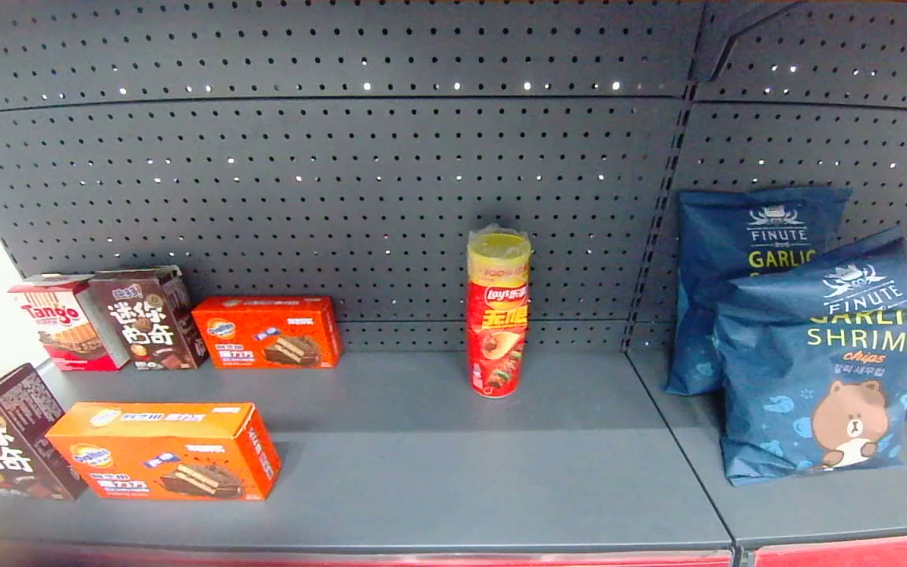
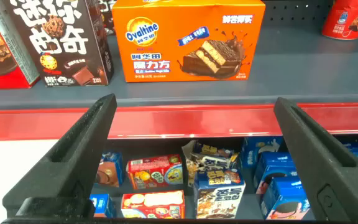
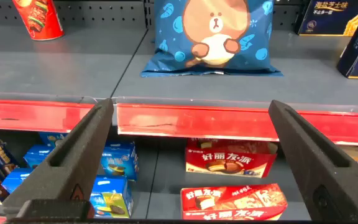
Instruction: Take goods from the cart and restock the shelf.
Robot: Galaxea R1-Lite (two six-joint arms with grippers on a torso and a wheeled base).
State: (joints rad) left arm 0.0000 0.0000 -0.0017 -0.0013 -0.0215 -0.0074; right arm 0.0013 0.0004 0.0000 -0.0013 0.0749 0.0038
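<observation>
**Grey metal shelf [image 1: 422, 472] straight ahead, room in the middle**

The shelf runs its long axis side to side across the lower half of the head view, backed by a dark perforated panel [image 1: 343, 197].

The left gripper [image 2: 194, 102] has its two black fingers spread wide with nothing between them. Beyond the fingertips the shelf's red front rail [image 2: 185, 121] crosses from side to side. A flat orange cardboard box [image 2: 188, 40] faces this gripper from the board above the rail.

The right gripper [image 3: 191, 104] is spread just as wide and is equally empty. It faces the same rail and a blue foil snack bag printed with a bear [image 3: 210, 37].

In the head view the orange box sits at lower left, long side across. A second orange box [image 1: 267, 331] sits behind it, and dark brown cartons [image 1: 150, 315] stand towards the left edge. A red-and-yellow cylindrical chip can [image 1: 498, 311] stands upright at centre, close to the panel. The blue bag and its twin lean at right on the neighbouring board.

The room for restocking looks to be the bare board on either side of the can, between the orange boxes and the bags. That gap lies between the two arms, so neither seems clearly nearer.

The surface is flat, smooth painted metal, so tall goods could slide or tip if set down off-square. Small packed cartons [image 2: 160, 186] fill the level beneath the rail.
</observation>
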